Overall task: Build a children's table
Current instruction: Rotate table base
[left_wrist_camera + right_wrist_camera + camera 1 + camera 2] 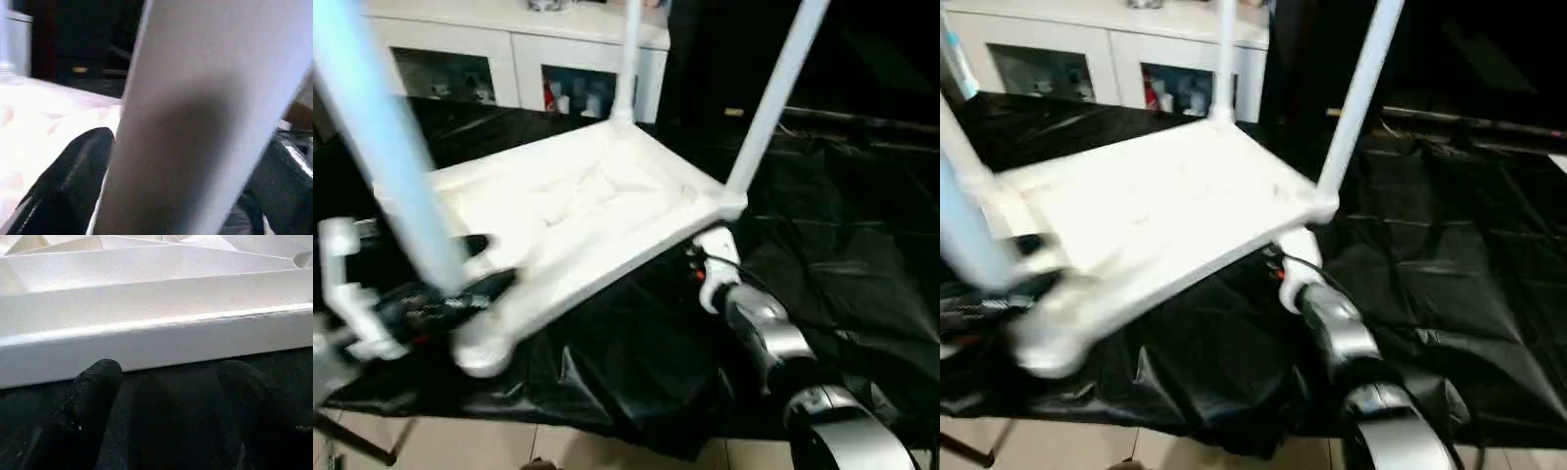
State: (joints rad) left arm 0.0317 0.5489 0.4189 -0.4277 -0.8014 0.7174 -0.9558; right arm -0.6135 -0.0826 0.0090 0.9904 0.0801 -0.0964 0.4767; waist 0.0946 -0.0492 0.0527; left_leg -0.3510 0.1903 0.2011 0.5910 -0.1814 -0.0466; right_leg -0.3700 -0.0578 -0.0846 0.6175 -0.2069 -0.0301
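The upturned tabletop [578, 211] is seen tilted on black sheeting; the near leg [382, 137] rises toward 11 o'clock between the wide-spread left gripper [470, 279], while the right gripper [171, 382], also spread, faces the rim empty

You see a tabletop [587, 211] of white plastic, smooth with a soft sheen; its ribbed underside [146, 254] reads matt. The legs [773, 88] are smooth white tube, faintly glossy. Under it lies a black sheet [842, 264], thin, crinkled and shiny like plastic film. Your right gripper's fingers [93, 396] look black, rubbery and finely grained; the left finger [68, 181] is smoother, slightly glossy. The right forearm [769, 338] is polished silver metal. The cabinet [509, 49] is white with glass doors.
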